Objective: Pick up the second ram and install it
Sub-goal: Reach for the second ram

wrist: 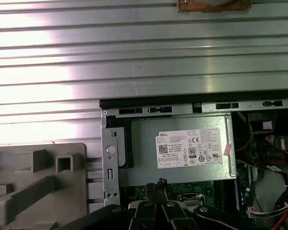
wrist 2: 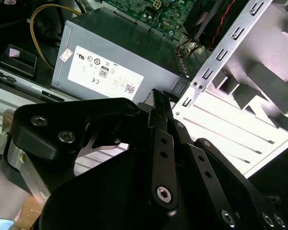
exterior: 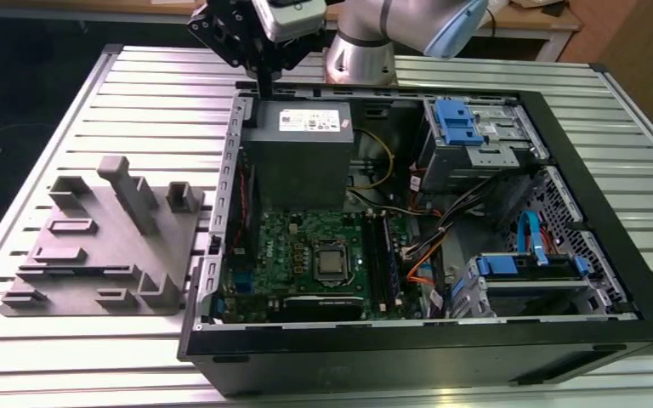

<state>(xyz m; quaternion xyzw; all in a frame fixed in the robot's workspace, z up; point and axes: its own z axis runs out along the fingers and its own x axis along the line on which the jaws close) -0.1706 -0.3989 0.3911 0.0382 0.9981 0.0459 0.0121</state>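
Tool (exterior: 268,92), fingers together, above the grey power supply (exterior: 298,161).

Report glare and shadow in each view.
Exterior view: even light, a mild sheen on the table, the inside of the computer case in shadow. First wrist view: strong glare bleaches part of the table, while the power supply is evenly lit. Second wrist view: the table beside the case is blown out to white.

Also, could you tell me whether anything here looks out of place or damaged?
Nothing stands out. The computer case lies open on the table, the grey holder block sits flat beside it, and the tool hangs near the power supply.
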